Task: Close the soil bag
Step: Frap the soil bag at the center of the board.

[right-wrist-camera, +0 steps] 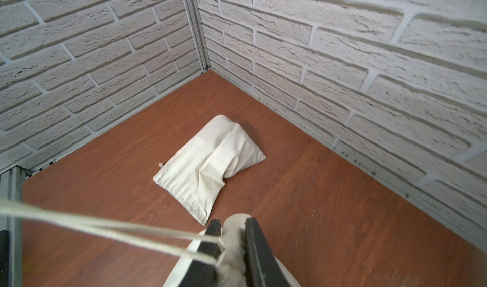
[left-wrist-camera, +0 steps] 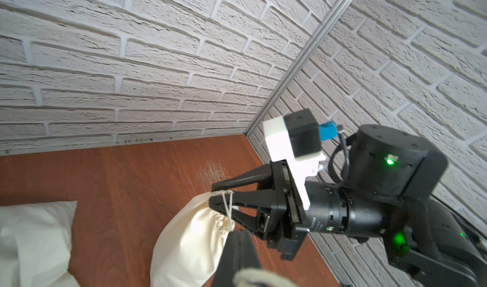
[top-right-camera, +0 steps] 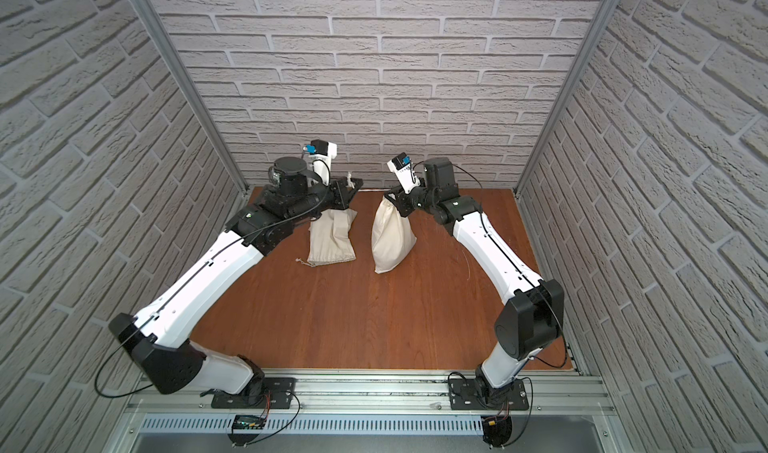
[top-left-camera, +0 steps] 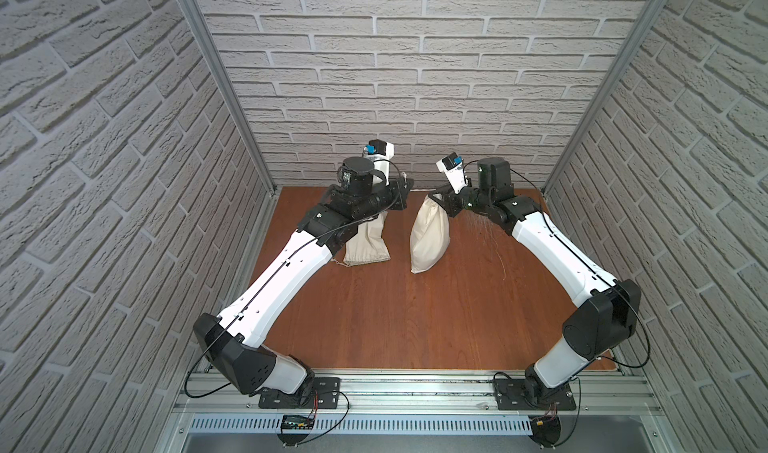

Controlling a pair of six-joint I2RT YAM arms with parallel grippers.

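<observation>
The soil bag, a full cream cloth sack, stands at the middle back of the wooden table. Its gathered neck fills the gap between my right gripper's two black fingers. The drawstring runs taut from the neck to my left gripper, which is shut on it. In the left wrist view the cord loops over one right-gripper finger above the bag.
A second, flatter cream bag lies on the table partly under my left arm. Brick-patterned walls close in the back and both sides. Fine scratches mark the wood near the right arm.
</observation>
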